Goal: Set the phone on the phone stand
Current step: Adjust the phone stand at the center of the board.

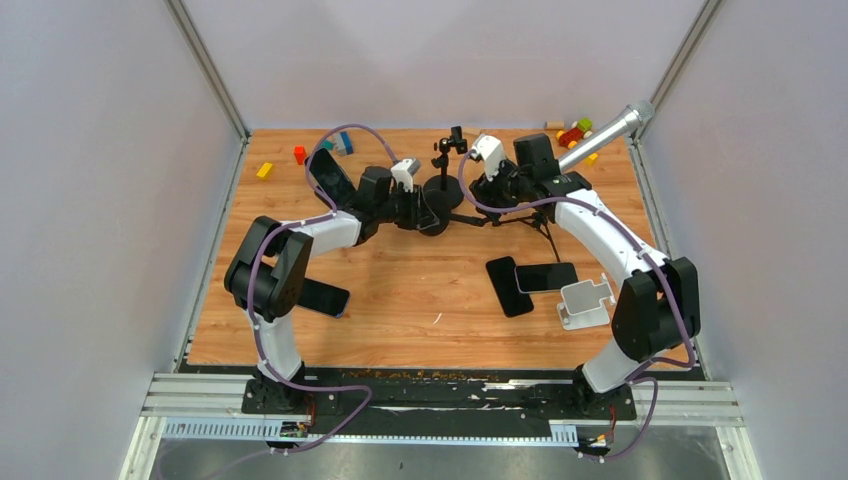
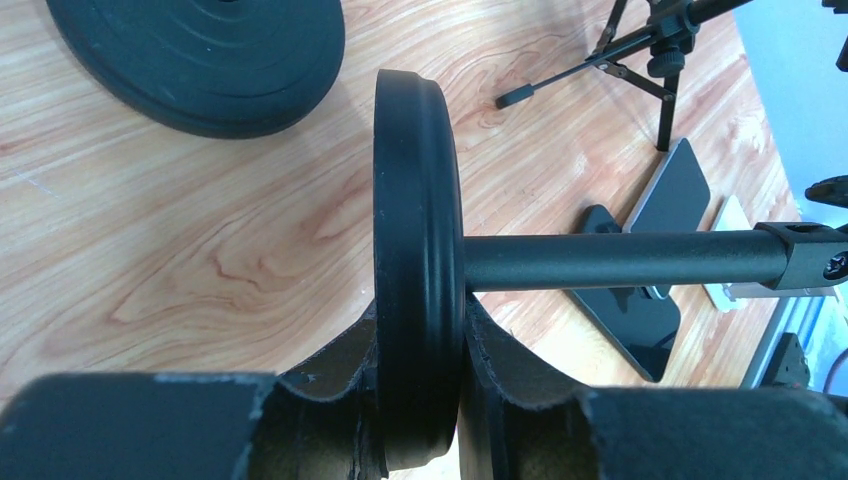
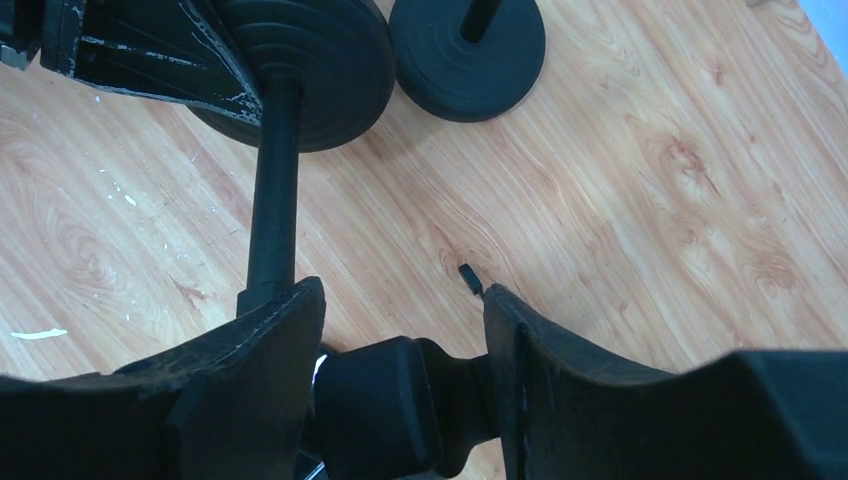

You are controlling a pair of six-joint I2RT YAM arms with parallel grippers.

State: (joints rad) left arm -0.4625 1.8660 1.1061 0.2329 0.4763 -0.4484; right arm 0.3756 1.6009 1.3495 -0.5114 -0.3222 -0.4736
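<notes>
1. Phone stand [image 2: 415, 200]: black, with a round base and a pole. It lies on its side above the wooden table [image 1: 400, 320], at upper centre of the top view.
2. Left gripper [image 2: 425, 330]: clamped on the rim of the stand's base, 1 finger on each face of the disc.
3. Right gripper [image 3: 400, 295]: fingers apart, 1 on each side of the stand's head block [image 3: 385, 400] and close against it. Cannot tell whether they press on it.
4. Phones: none is held and none is on a stand. 1 dark phone [image 1: 510, 287] lies flat at right centre of the top view. A second phone [image 1: 548, 276] overlaps its upper end. A third phone [image 1: 326, 298] lies flat at lower left, beside the left arm.
5. White holder [image 1: 585, 303]: on the table just right of the 2 overlapping phones.
6. Second black stand [image 1: 447, 150]: upright, behind the grippers.
</notes>
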